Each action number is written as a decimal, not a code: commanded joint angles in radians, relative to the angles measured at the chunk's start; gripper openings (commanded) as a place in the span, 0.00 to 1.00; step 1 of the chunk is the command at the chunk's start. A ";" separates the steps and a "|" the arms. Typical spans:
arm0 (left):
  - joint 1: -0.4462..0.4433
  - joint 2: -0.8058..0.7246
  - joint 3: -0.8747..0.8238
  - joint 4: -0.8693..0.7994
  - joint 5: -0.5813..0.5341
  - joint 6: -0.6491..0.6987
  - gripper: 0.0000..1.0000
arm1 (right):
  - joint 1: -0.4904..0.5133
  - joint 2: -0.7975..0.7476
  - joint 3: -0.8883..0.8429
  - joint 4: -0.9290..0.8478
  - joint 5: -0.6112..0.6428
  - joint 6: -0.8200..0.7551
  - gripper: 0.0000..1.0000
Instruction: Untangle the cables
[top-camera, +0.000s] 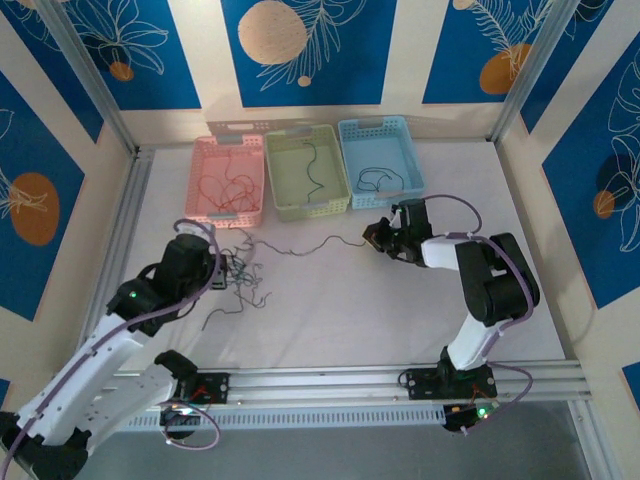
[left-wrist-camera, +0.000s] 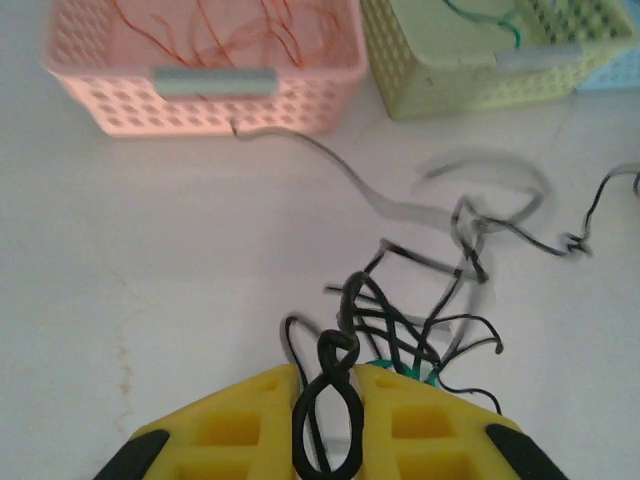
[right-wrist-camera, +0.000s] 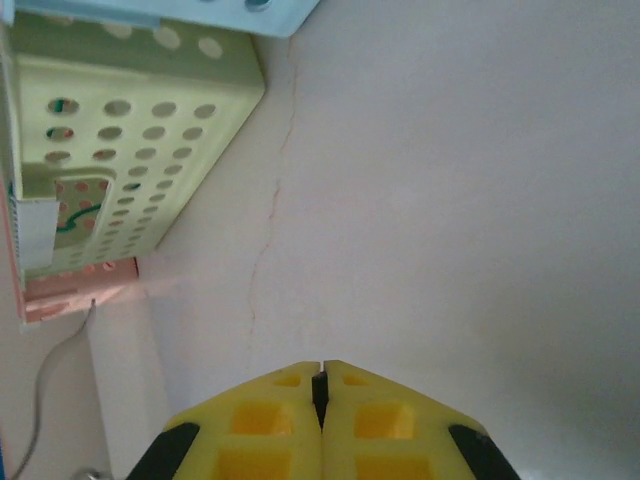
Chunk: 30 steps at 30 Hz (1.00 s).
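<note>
Cables (top-camera: 245, 272) lay as a loose, mostly black clump on the counter (top-camera: 350, 310), touching the left fingers (left-wrist-camera: 245, 420). These were clenched on a twisted black loop of the clump. One thin strand (top-camera: 325, 243) ran from the clump to the right fingers (right-wrist-camera: 270, 420), which were pressed together on its end. The top view showed that full span. The left wrist view showed the pinched loop and a trace of green wire behind it. Beyond the clump stood a pink basket (top-camera: 203, 185), a green basket (top-camera: 312, 208) and a blue basket (top-camera: 385, 197), each holding sorted wires.
</note>
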 joint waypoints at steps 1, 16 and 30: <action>0.022 -0.049 0.102 -0.149 -0.204 0.040 0.00 | -0.046 -0.032 -0.039 0.020 0.092 0.049 0.00; 0.024 -0.129 0.199 -0.208 -0.239 0.120 0.00 | -0.091 -0.112 -0.097 0.010 0.136 0.040 0.00; 0.024 -0.061 0.097 -0.161 0.042 0.163 0.00 | -0.008 -0.288 -0.019 -0.178 0.119 -0.167 0.00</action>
